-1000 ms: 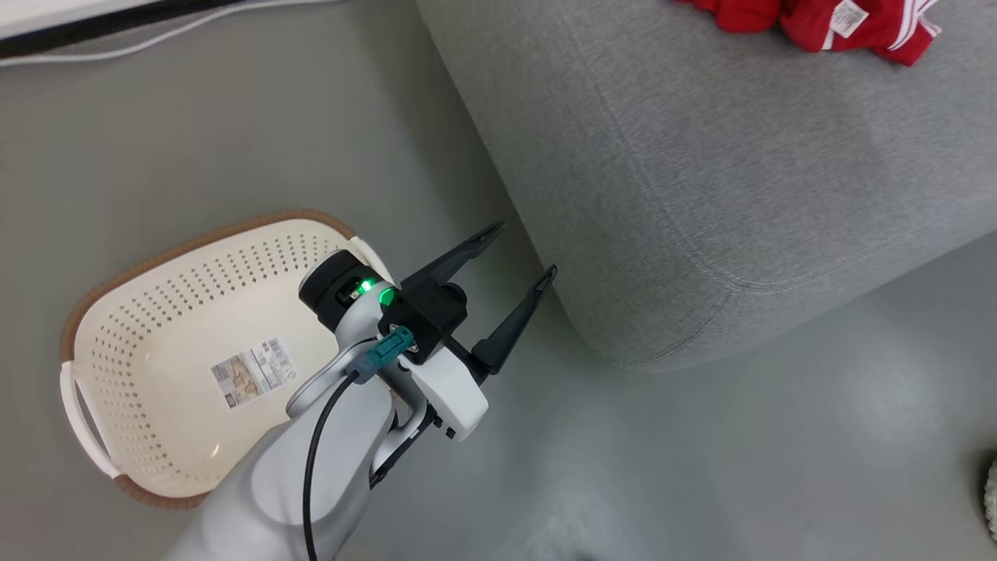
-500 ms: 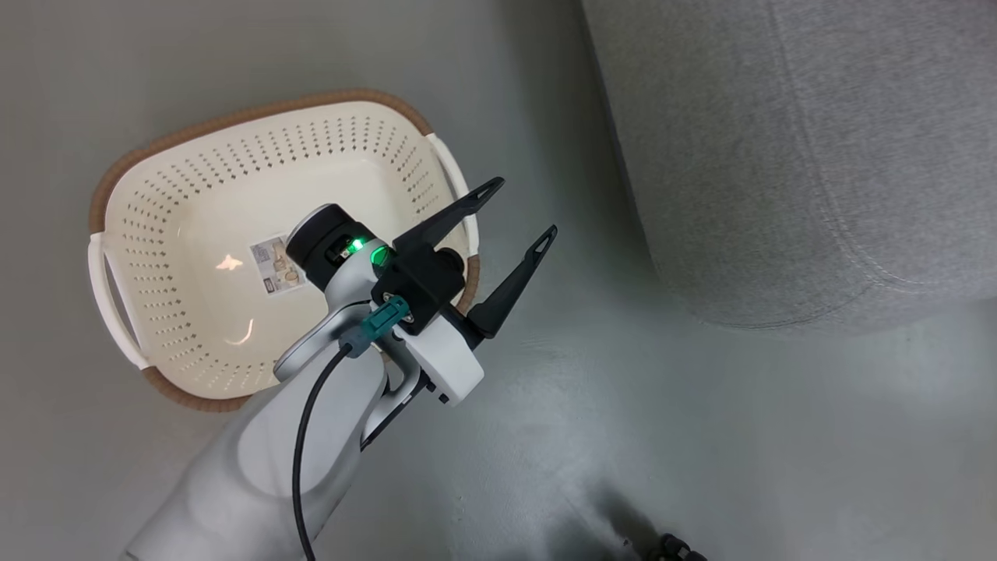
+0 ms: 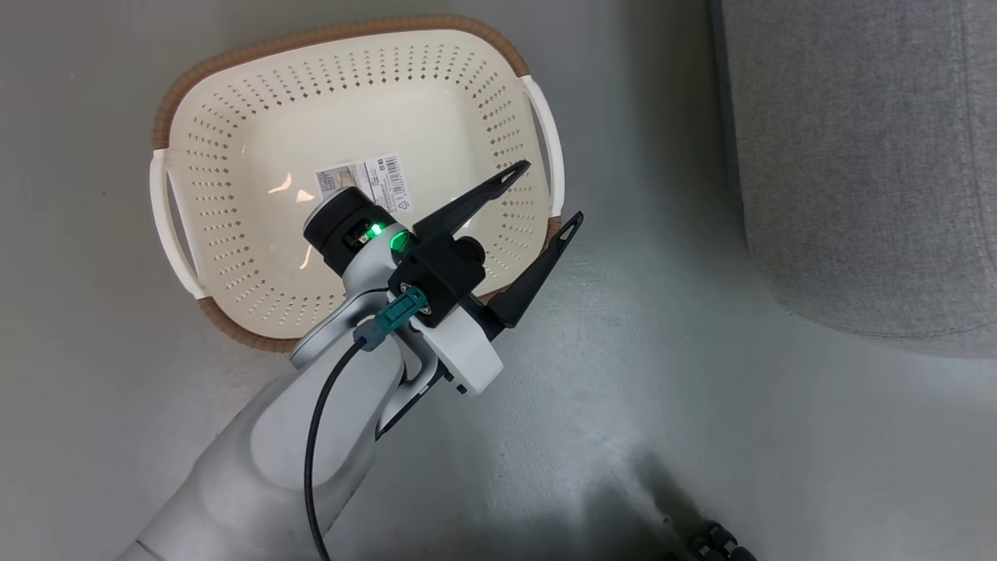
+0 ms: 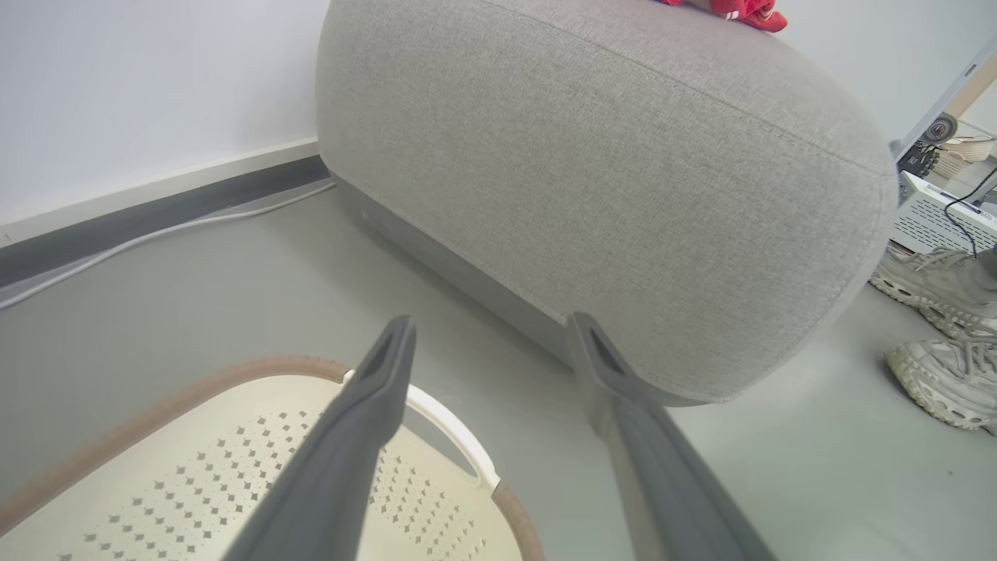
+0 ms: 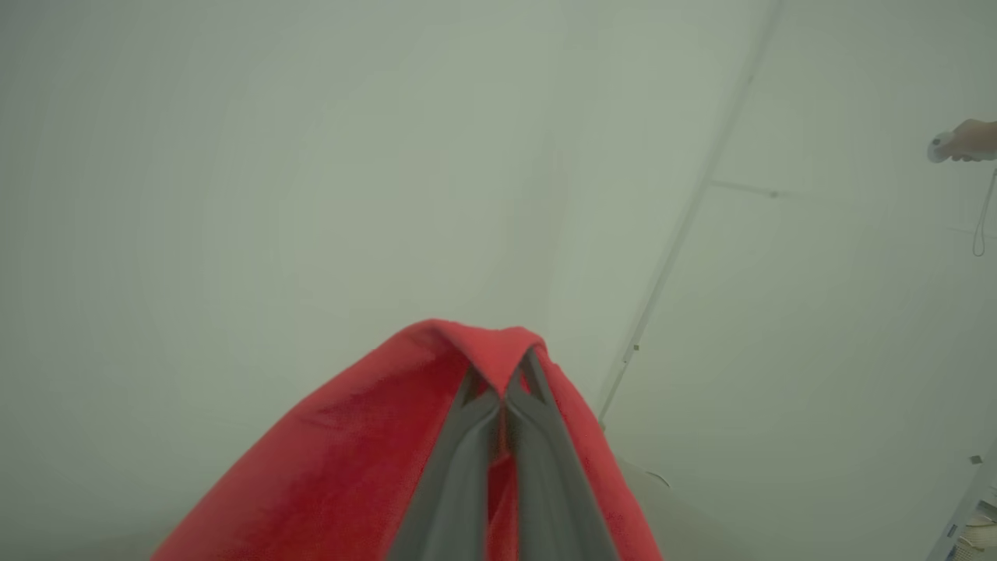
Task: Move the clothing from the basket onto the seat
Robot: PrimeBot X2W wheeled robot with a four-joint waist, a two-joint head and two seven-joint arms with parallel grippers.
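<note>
1. Basket stands upright on the grey floor, mouth up. Its long axis runs left to right across the head view, with a white handle at each end and the barcode sticker showing on the bottom.
2. Seat is off to the basket's right, apart from it, with a strip of floor between.
3. Left pincer hangs over the basket's right-hand end, released and gripping nothing. Its fingers are spread wide and point up and right towards the seat. The basket's right handle and rim lie directly under the fingertips, and the rest of the basket sits behind and to the left.
4. From the left wrist, the left pincer aims at the seat; a scrap of red clothing lies on top of it.
5. Right pincer is clenched on a red garment, which is folded over the tips and hangs down both sides.
</note>
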